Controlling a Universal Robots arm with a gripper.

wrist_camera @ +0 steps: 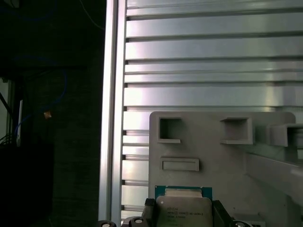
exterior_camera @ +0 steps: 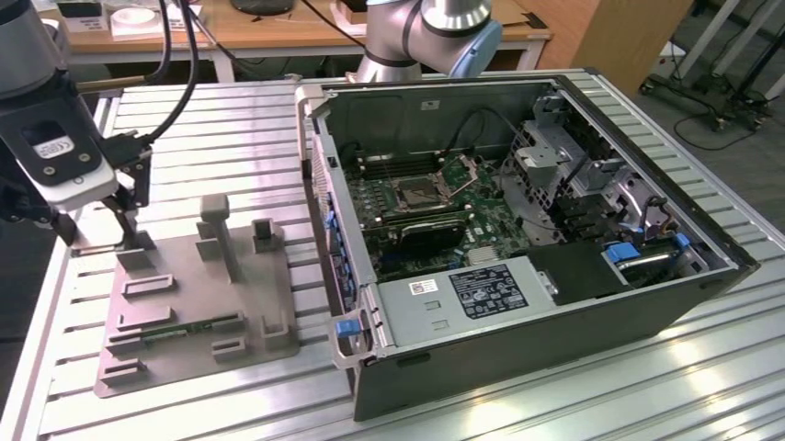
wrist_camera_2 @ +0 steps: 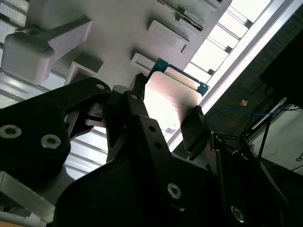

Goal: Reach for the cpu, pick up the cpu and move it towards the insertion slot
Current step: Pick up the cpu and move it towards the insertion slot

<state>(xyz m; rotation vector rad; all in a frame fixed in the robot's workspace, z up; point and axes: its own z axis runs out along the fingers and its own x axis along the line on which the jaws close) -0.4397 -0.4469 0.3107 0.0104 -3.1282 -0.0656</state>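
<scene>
1. Second wrist view: the gripper [wrist_camera_2: 166, 101] straddles the cpu [wrist_camera_2: 173, 87], with one of its fingers [wrist_camera_2: 193, 127] at each of two opposite edges, apparently pinching it (contact is judged, not certain).
2. First wrist view: the cpu is held clear of the grey fixture plate [wrist_camera: 208, 151], directly between the fingertips; being square, it has no long axis to align.
3. Exterior view: the insertion slot [exterior_camera: 417, 193] sits inside the open computer case [exterior_camera: 552, 303], well apart from the gripper, toward the exterior view's right.

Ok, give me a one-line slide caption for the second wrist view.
Tool astride the cpu at the grey fixture tray's edge, slatted metal table beyond.
</scene>
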